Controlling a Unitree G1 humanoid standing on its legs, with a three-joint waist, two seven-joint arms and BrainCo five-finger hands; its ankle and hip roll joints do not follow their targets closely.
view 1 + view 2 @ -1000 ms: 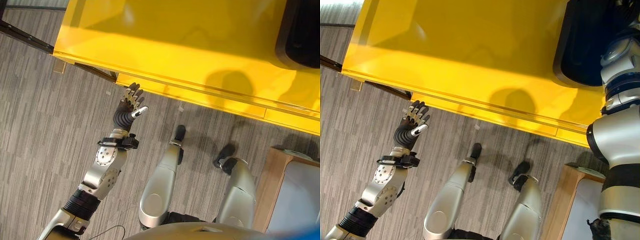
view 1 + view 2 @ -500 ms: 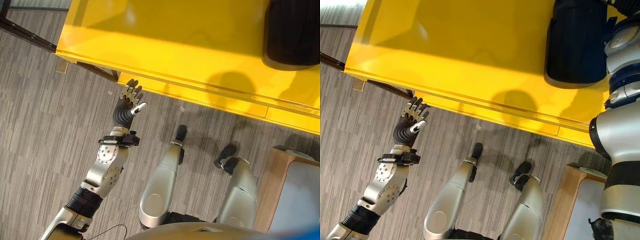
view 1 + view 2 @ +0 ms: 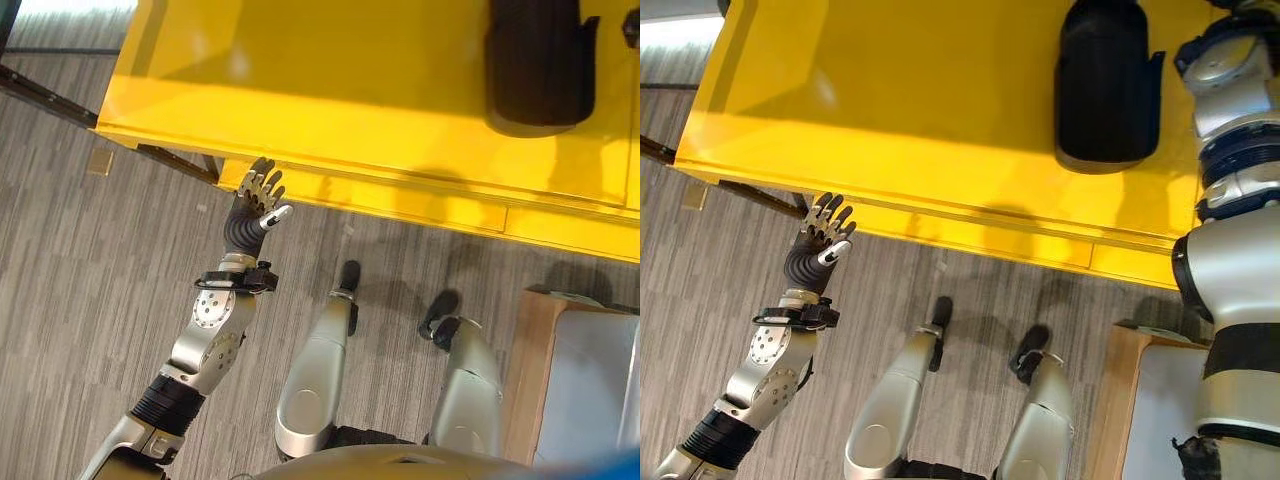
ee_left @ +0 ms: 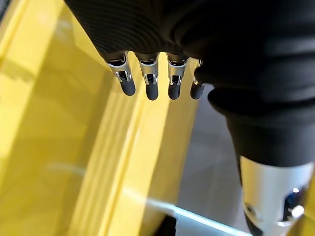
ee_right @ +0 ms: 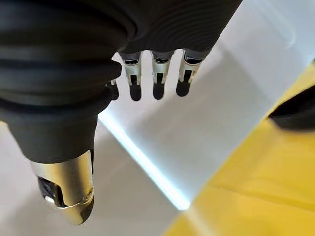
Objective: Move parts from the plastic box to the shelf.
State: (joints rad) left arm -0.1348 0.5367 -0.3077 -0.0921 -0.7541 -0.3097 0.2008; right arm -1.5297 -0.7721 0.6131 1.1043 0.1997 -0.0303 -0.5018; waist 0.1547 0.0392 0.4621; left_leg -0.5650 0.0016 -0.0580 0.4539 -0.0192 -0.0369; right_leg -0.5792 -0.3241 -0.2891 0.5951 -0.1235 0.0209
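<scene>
A black rounded part [image 3: 535, 65] lies on the yellow shelf top [image 3: 330, 80], toward its far right. My left hand [image 3: 252, 208] is held up beside the shelf's front edge, open, fingers straight and empty; the left wrist view shows its fingertips [image 4: 149, 87] over the yellow edge. My right arm [image 3: 1240, 250] rises along the right side beside the black part [image 3: 1105, 85]. In the right wrist view the right hand's fingers [image 5: 157, 81] are straight with nothing in them, and a dark shape [image 5: 295, 105] sits on yellow past them.
A wooden-framed box with a pale grey inside [image 3: 585, 380] stands on the floor at the lower right. Grey striped carpet [image 3: 80, 300] spreads to the left. A dark frame bar [image 3: 45, 90] runs under the shelf's left end.
The whole picture has shifted, so the camera has moved; more of the black part now shows. My left hand stays open by the shelf edge.
</scene>
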